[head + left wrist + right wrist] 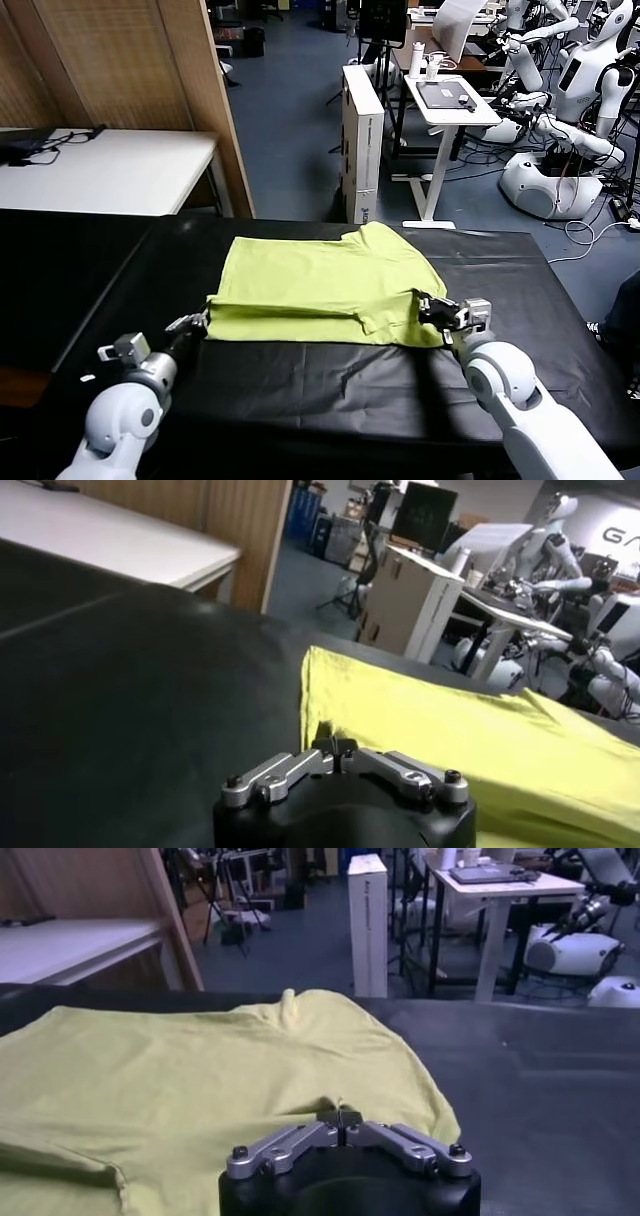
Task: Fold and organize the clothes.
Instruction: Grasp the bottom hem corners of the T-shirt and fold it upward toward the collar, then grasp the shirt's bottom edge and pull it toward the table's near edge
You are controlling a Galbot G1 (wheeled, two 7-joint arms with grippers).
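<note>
The lime yellow-green T-shirt (320,275) lies on the black table cover (300,390). Its near part is folded over, making a doubled edge along the front. My left gripper (200,322) is at the shirt's near left corner, shut, with a bit of fabric pinched between its fingertips; it also shows in the left wrist view (335,745) against the shirt (450,730). My right gripper (425,305) is at the shirt's near right edge, partly open at a small raised fold of fabric; it also shows in the right wrist view (340,1116) on the shirt (180,1068).
A white table (110,170) and a wooden panel (200,90) stand at the back left. Beyond the far edge are a white cardboard box, a white stand desk (450,100) and other robots (570,100).
</note>
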